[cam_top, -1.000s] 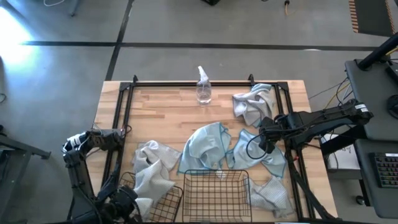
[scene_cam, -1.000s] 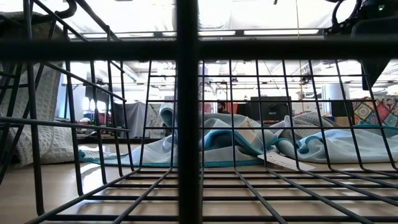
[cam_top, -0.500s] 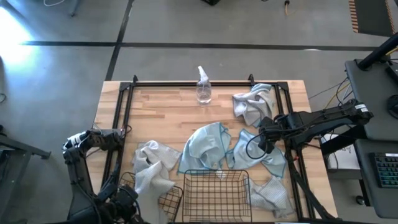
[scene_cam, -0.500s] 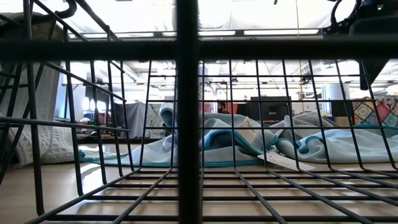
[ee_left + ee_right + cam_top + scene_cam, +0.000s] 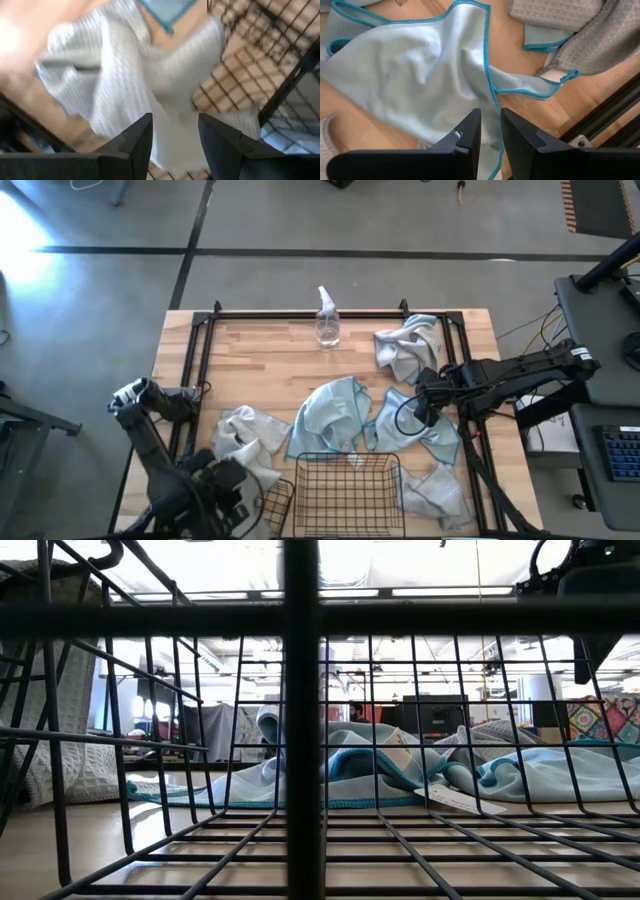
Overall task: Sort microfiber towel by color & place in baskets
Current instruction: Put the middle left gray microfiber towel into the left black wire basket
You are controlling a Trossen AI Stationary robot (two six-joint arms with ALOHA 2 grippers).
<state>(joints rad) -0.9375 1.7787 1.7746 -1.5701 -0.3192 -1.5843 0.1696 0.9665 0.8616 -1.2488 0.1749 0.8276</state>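
On the wooden table (image 5: 270, 350), grey towels (image 5: 245, 445) and blue towels (image 5: 330, 415) lie near two wire baskets (image 5: 345, 480). The left gripper (image 5: 175, 135) hovers open over grey cloth; the right gripper (image 5: 490, 125), jaws narrow, over blue. A concrete floor (image 5: 300, 220) surrounds the table.

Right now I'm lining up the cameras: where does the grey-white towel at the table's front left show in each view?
High view: the grey-white towel is at lower left, beside the tipped basket.
Low view: far left, behind the wires.
Left wrist view: it fills the middle.
Right wrist view: not in it.
Shared landmark: that basket's mesh, next to the towel.
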